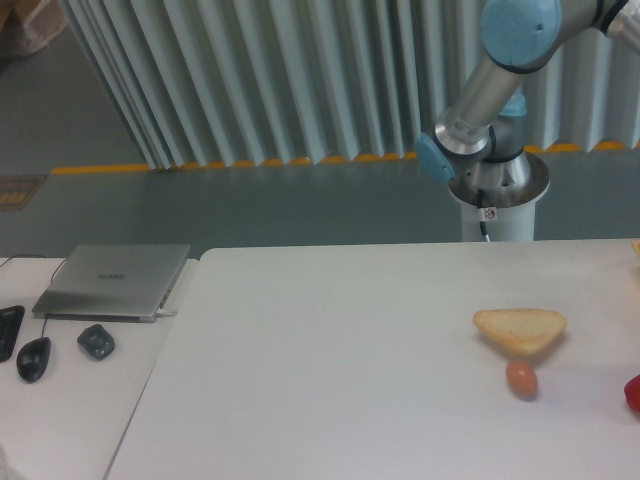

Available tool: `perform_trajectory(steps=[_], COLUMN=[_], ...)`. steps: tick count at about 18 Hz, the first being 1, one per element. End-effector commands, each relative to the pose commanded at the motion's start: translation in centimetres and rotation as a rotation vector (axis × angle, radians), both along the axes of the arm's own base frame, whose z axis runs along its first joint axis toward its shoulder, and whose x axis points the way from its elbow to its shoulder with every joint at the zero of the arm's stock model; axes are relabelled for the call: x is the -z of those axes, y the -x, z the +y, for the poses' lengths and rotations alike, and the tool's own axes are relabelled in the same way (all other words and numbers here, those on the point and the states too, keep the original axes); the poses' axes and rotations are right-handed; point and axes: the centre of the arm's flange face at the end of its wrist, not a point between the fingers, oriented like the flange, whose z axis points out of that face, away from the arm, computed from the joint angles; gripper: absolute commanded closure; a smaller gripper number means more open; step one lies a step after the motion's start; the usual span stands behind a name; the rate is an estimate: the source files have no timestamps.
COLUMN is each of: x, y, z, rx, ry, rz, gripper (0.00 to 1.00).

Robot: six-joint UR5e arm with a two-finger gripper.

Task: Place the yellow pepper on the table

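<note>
1. and here's the scene: the arm (500,75) rises from its base at the far right and runs out of the top right corner, so the gripper is out of frame. whether it is spread, clenched or carrying something, i cannot tell.
2. the yellow pepper? nowhere clearly in view. there's a tiny yellowish sliver at the right edge, far too cropped to name. it may be up in the unseen gripper or off frame; that's a guess, not a sighting.
3. the table (330,340) lies white and flat across the middle, with wide bare surface left of centre.
4. on the right side sits the bread slice (520,330), and just near of it, almost touching, the orange-brown ball (521,378). a red thing (633,393) pokes in at the right edge, near side.
5. on the adjoining desk (70,400) to the left: a laptop (115,280) and two mice (65,350). not the target surface.
6. to do this well, i'd judge: bring the pepper down over the bare stretch, well apart from bread and ball.
7. lower until it rests on the surface before letting go; a rounded glossy toy dropped from height will likely roll.
8. lift straight up afterwards so the fingers don't nudge it.
</note>
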Motion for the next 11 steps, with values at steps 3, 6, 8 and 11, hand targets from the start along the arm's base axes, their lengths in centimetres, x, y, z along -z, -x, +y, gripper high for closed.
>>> perform_trajectory(steps=[3,6,8,11], x=[-0.7,-1.2,-1.6,-3.5], y=[0.0,-0.2,-0.4,-1.2], z=[0.0,0.0,0.0,-0.3], rx=[0.0,0.001,0.001,-0.002], ry=[0.0,0.003,0.006,0.009], rz=[0.005,0.006,-0.006,-0.017], gripper=[0.56,0.6,0.64,0.64])
